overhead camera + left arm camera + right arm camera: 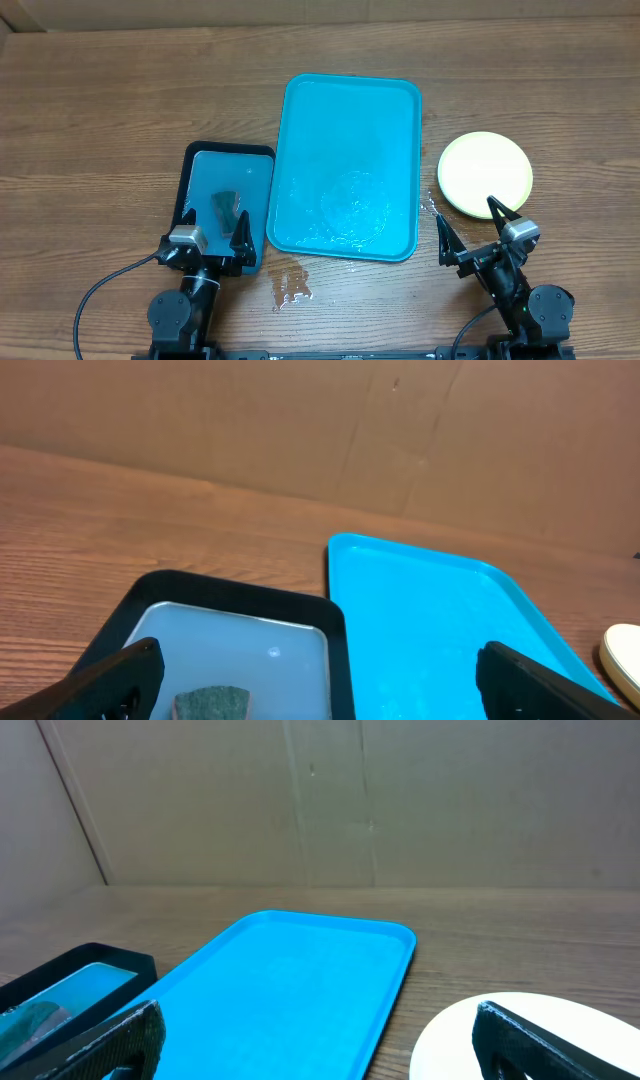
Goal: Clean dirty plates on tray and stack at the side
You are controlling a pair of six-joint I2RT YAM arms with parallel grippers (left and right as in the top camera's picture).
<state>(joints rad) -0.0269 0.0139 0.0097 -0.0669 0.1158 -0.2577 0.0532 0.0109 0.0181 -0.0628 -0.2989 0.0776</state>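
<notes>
A brown wood-grain table (100,110) fills the overhead view. Both wrist cameras show plain brown cardboard panels (300,420) standing behind it as a backdrop.

At the middle of the table lies the large bright turquoise rectangular plastic tray (345,110) with a raised rim, its near half filmed with water. A small puddle (290,287) spreads on the wood just in front of its near left corner. Close against its left edge sits a smaller black-rimmed tray (200,152) holding cloudy water and a dark green sponge (226,203). The left wrist view cuts the sponge off at the bottom.

The round pale yellow-green plastic plates (485,175) rest on the table just right of the turquoise tray, apart from it. Only the top one shows from above, so their number cannot be told, and both wrist views clip them at the frame edge.

The left gripper (215,222) hangs over the near end of the black-rimmed tray, fingers spread wide and gripping nothing. The right gripper (468,215) is spread just as wide and also empty. One of its fingers is between the turquoise tray and the plates, and the other is over the plates' near rim.
</notes>
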